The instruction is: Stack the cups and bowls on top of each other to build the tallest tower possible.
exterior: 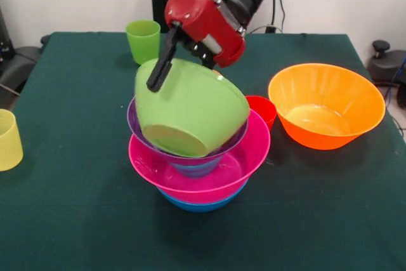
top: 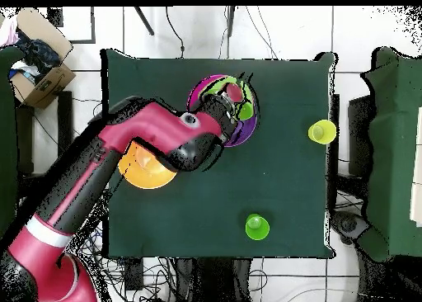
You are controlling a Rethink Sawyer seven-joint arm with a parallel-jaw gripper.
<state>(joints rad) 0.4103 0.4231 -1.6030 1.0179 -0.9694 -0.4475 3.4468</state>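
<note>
Gripping tilted lime bowl (exterior: pixel 193 109) rim, fingers (exterior: pixel 162 60) prob shut, atop tower (exterior: pixel 198 163)

bowl (exterior: pixel 190 109) tilted in the tower (exterior: pixel 200 157) — a lone bowl (exterior: pixel 327 106) right of it, one cup (exterior: pixel 143 40) behind, another (exterior: pixel 9 139) far left.

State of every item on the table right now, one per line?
lime green bowl: tilted, held by gripper, in purple bowl
purple bowl: upright, nested in pink bowl
pink bowl: upright, on blue bowl
blue bowl: bottom
orange bowl: upright, apart
green cup: upright
yellow cup: upright
red cup: behind stack
</note>
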